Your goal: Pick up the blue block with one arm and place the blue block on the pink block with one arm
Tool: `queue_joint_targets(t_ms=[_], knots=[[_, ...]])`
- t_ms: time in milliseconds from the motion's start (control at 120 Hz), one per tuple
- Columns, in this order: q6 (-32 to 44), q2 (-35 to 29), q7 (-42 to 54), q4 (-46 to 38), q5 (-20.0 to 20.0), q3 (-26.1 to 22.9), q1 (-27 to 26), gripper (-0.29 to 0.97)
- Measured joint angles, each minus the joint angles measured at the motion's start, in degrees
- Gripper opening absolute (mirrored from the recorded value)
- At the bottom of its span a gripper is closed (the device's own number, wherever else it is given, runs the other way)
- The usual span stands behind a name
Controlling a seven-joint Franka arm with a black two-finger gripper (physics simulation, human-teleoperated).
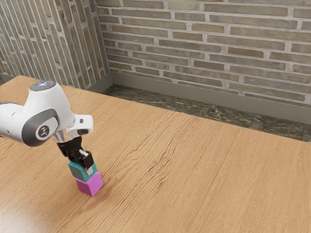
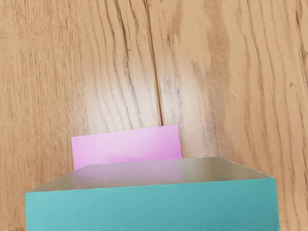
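Note:
The blue block (image 1: 81, 171), teal in colour, is held just above the pink block (image 1: 90, 184) on the wooden table (image 1: 194, 165), at the exterior view's lower left. My gripper (image 1: 81, 159) comes down from above, its black fingers clasping the blue block's upper part from two sides. In the wrist view the blue block (image 2: 154, 202) lies just under my hand, and a strip of the pink block (image 2: 126, 146) shows past its far edge. The two blocks are not yet aligned, with the blue one slightly turned.
The wooden table stretches wide toward the exterior view's right and front. Behind it run a dark stone floor strip (image 1: 204, 109) and brick walls (image 1: 204, 43). My white arm (image 1: 34, 119) enters from the exterior view's left.

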Motion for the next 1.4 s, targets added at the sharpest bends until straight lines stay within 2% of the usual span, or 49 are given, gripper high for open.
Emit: queue_joint_targets(t_ms=[408, 1150, 1400], knots=[[2.5, 3.6, -1.8, 1.0, -0.3, 0.0, 0.2, 0.36], [4.5, 5.2, -2.9, 1.1, -0.5, 0.0, 0.9, 0.36], [4.8, 5.3, -2.3, 1.0, -1.2, 0.0, 0.9, 0.56]])
